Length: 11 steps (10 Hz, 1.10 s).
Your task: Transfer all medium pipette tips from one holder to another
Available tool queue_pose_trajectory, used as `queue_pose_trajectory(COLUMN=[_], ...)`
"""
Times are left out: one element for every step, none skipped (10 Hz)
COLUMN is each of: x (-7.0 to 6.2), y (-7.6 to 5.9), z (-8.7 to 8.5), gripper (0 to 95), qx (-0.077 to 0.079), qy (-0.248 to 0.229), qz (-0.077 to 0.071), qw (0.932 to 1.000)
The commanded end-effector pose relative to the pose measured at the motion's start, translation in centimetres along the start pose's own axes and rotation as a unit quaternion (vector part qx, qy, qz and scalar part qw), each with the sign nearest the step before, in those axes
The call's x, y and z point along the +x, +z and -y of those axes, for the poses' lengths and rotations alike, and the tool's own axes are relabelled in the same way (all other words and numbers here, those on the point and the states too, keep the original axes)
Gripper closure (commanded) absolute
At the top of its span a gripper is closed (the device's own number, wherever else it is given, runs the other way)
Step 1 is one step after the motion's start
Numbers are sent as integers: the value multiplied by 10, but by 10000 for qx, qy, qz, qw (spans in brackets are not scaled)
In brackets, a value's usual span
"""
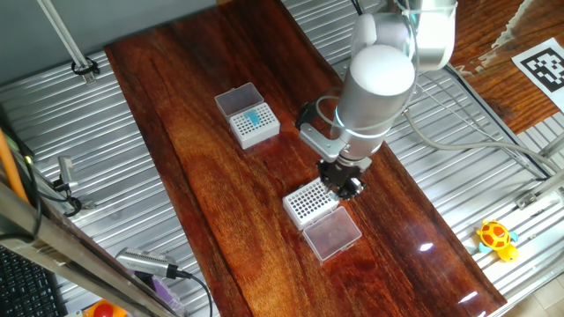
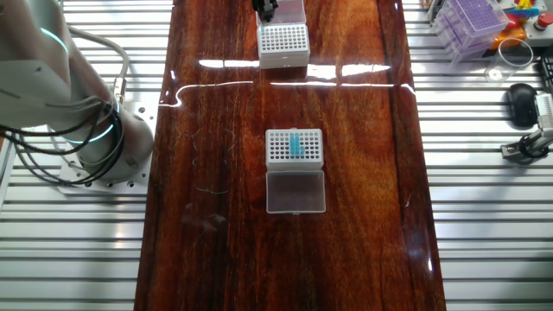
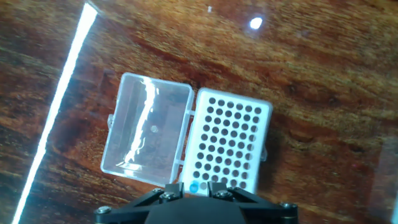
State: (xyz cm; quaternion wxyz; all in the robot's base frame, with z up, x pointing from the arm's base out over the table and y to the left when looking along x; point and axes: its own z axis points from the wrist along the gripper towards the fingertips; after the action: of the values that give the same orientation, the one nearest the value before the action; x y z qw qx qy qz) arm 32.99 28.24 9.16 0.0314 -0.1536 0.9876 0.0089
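Pipette tips: the medium pipette tips [image 2: 295, 143], slim teal-blue plastic cones, sat as a short block of teal dots near the middle of the hole grid of a white plastic rack [image 2: 294, 148] at mid-bench.
Tip at the claw: in the hand view one small teal-blue dot [image 3: 193, 187] showed at the near edge of the other rack, right at the claw's fingertips; whether it was seated in a hole or held could not be told.
Receiving rack: a second white perforated holder [image 3: 227, 147] lay under the hand, its holes otherwise dark and empty, its clear hinged lid [image 3: 146, 131] folded open flat beside it.
Source lid: the first rack's clear lid [image 2: 295, 190] also lay open, touching that rack's edge.
Claw: the black two-finger claw [image 3: 198, 190] hung just over the receiving rack's edge; its fingers showed, but whether they were spread or pressed together could not be told.
Handling: the cones were judged very light, stiff but thin-walled, smooth and apt to slip; a light pinch on the wider upper collar, kept upright, looked the safest hold, since a tilted tip would probably jam at the hole.
Progress: most tips were in the source rack, so the transfer looked barely begun.
Bench: both racks stood well apart on a dark polished wooden bench [image 1: 203, 176], with the silver-white arm [image 1: 379, 84] above the receiving rack.
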Motion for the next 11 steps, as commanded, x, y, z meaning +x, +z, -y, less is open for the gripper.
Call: queue_pose_trajectory(x=[2,2,2,3,3,3,2,2,2,2,2], y=[-1,1,1,2,2,2,-1,-1,-1,-1,-1], z=[2,3,4,4,4,4,5,5,5,5,5], gripper=[760,760,760,760,760,760,760,760,760,760,760], qx=[0,2,5,5,5,2,-13,-36,-31,11,-4], qy=[2,-1,-10,-15,-8,-3,9,31,52,76,64], qz=[19,29,36,39,47,53,23,-48,-74,-122,-136], qw=[10000,10000,10000,10000,10000,10000,10000,10000,10000,9999,9999])
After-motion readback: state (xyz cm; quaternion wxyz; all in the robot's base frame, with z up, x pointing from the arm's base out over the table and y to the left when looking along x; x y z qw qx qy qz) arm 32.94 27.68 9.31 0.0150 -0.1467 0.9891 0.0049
